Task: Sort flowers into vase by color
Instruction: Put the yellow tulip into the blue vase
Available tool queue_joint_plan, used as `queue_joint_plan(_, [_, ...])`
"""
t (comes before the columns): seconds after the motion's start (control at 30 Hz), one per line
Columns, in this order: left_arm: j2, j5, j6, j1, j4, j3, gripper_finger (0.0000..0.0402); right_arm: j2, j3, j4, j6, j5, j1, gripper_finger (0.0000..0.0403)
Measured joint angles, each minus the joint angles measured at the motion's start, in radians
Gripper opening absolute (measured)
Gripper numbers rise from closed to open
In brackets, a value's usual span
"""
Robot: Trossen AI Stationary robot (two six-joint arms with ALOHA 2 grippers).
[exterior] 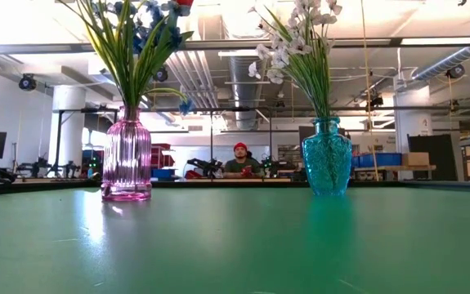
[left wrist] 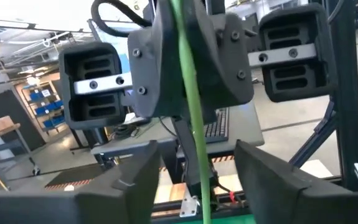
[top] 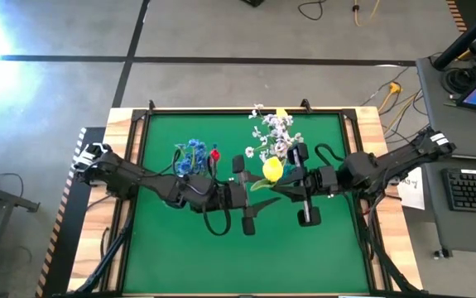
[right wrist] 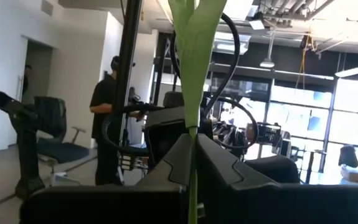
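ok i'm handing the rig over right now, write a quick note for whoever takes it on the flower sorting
Right gripper: shut on the yellow flower's stem, held mid-table; yellow flower.
Left gripper: open, fingers either side of that same stem, not clamped.
Pink vase: holds blue flowers and a red one.
Teal vase: holds white flowers; a yellow bud shows there too.
Done: blue, red and white are in vases.
Left: the held yellow flower still needs a vase, probably the teal one. No loose flowers seen on the green mat.
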State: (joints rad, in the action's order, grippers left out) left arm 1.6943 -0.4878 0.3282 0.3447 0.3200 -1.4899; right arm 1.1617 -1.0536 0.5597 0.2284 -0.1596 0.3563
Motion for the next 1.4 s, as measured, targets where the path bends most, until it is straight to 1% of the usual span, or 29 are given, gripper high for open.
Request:
queue_joint_plan(0.1, [0.0,0.0,-0.007,0.0,0.004,0.0,0.0147,0.0,0.0,0.001,0.007,0.0,0.002,0.0012])
queue_joint_plan(0.3, [0.0,-0.001,-0.008,0.0,0.001,0.0,0.002,-0.002,0.006,-0.001,0.008,0.0,0.002,0.0012])
queue_joint_plan(0.33, [0.0,-0.001,-0.008,0.0,0.001,0.0,0.0011,-0.002,0.006,-0.001,0.008,0.0,0.002,0.0012])
queue_joint_plan(0.43, [-0.001,-0.006,-0.008,0.002,-0.007,0.0,0.0013,-0.005,0.006,-0.009,0.018,0.0,0.002,0.0012])
queue_joint_plan(0.53, [-0.006,-0.075,-0.005,0.013,-0.045,0.0,0.0005,-0.018,0.006,-0.056,0.012,-0.007,0.002,0.0013])
queue_joint_plan(0.7, [-0.017,-0.18,-0.021,0.036,-0.137,0.0,0.0002,-0.047,-0.013,-0.197,-0.019,-0.077,0.002,0.0013])
queue_joint_plan(0.83, [-0.021,-0.236,-0.054,0.048,-0.205,0.0,0.0001,-0.048,-0.037,-0.301,-0.039,-0.086,0.002,0.0017])
queue_joint_plan(0.93, [-0.022,-0.258,-0.081,0.048,-0.241,0.0,0.0,-0.047,-0.061,-0.382,-0.066,-0.112,0.002,0.0039])
queue_joint_plan(1.03, [-0.022,-0.263,-0.096,0.048,-0.274,0.0,0.0,-0.047,-0.072,-0.44,-0.087,-0.139,0.002,0.0076])
queue_joint_plan(1.13, [-0.022,-0.263,-0.114,0.048,-0.3,0.0,0.0,-0.047,-0.072,-0.453,-0.099,-0.139,0.001,0.0115])
queue_joint_plan(1.23, [-0.022,-0.263,-0.132,0.048,-0.32,0.0,0.0,-0.047,-0.072,-0.452,-0.098,-0.139,0.001,0.0145])
queue_joint_plan(1.33, [-0.022,-0.263,-0.151,0.048,-0.332,0.0,0.0,-0.047,-0.071,-0.454,-0.079,-0.139,0.001,0.0161])
queue_joint_plan(1.4, [-0.022,-0.263,-0.154,0.048,-0.331,0.0,0.0,-0.047,-0.071,-0.451,-0.079,-0.137,0.001,0.0161])
